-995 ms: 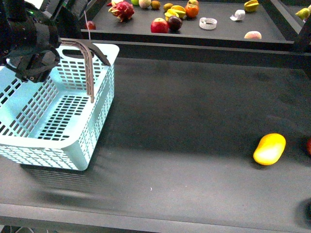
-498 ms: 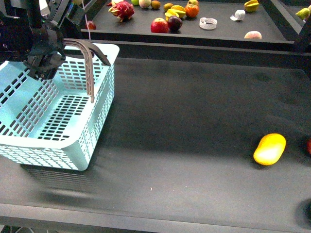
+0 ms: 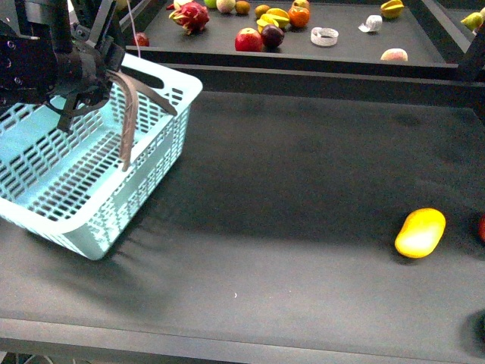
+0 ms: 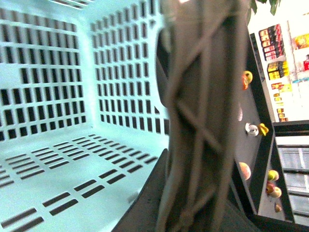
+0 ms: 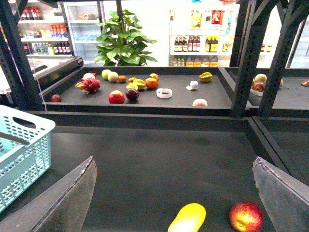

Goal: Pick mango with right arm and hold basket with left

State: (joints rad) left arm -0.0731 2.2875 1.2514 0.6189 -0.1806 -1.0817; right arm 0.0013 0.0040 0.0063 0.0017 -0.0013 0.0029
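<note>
Shop, supermarket-style. Shelves of bottled drinks (image 5: 193,44) line the back wall. Loose fruit (image 5: 116,97) is laid out on a black display tray (image 5: 178,100). Light-blue plastic shopping basket (image 3: 151,163) on the counter, potted plant (image 5: 123,43) behind.

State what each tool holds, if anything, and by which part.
Left tool grips the basket by its brown handle; right tool is open, holding nothing.

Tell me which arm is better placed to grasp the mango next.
Right. The right pincer is open with the mango lying ahead of it; the left pincer holds the basket by its handle, far away.
</note>
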